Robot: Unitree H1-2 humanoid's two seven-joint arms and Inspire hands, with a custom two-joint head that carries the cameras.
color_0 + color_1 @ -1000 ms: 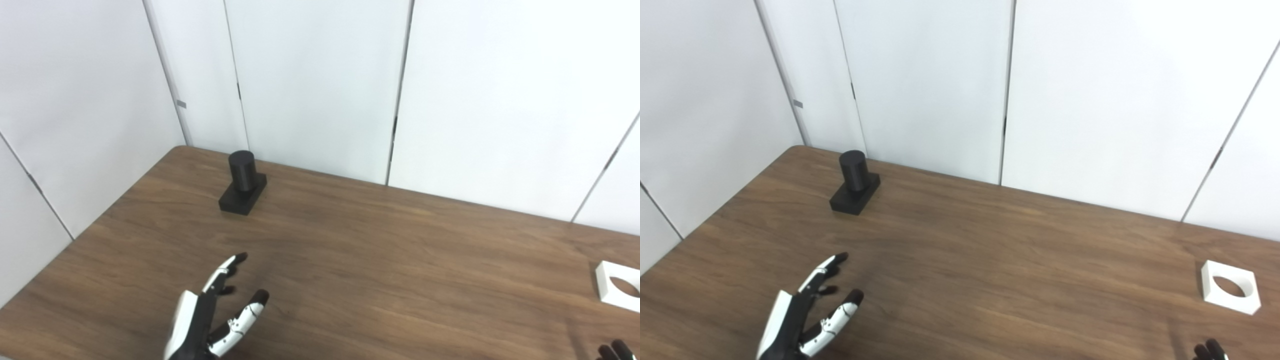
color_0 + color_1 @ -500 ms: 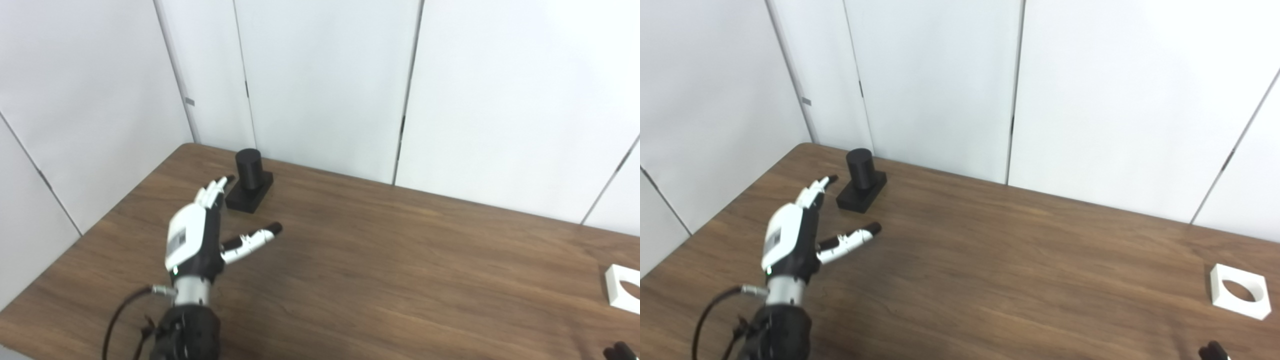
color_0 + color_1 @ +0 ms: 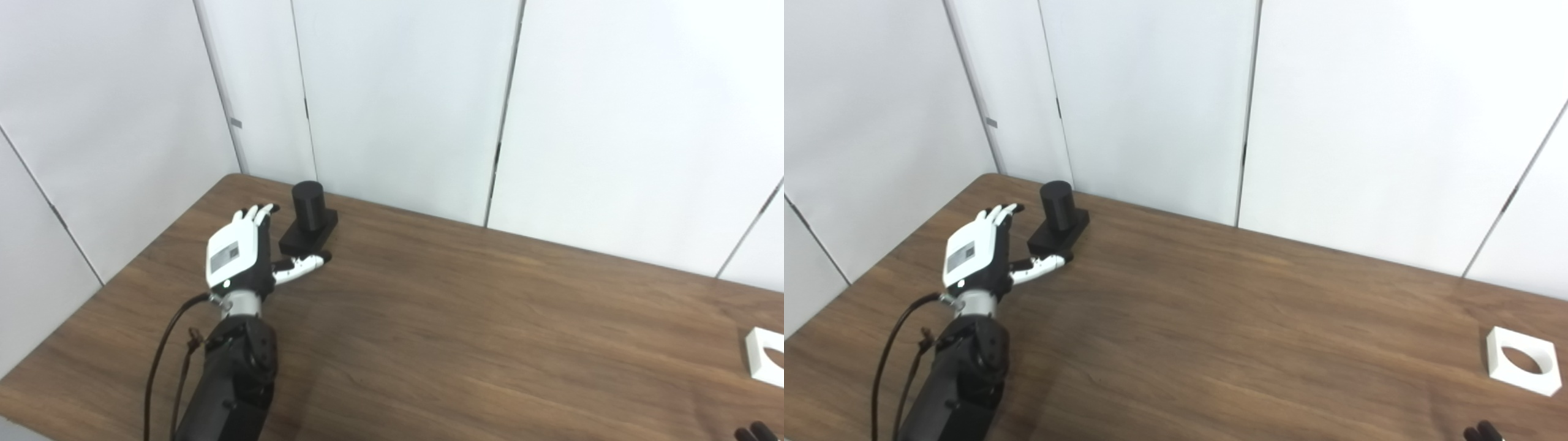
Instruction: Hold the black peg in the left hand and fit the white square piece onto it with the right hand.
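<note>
While left hand (image 3: 240,257) spreads empty beside black peg (image 3: 308,217), right hand (image 3: 1482,432) barely visible, grip unclear

- My two eyes sit side by side, high up, looking down toward 12 o'clock.
- Both see the same table (image 3: 465,318), from far back.
</note>
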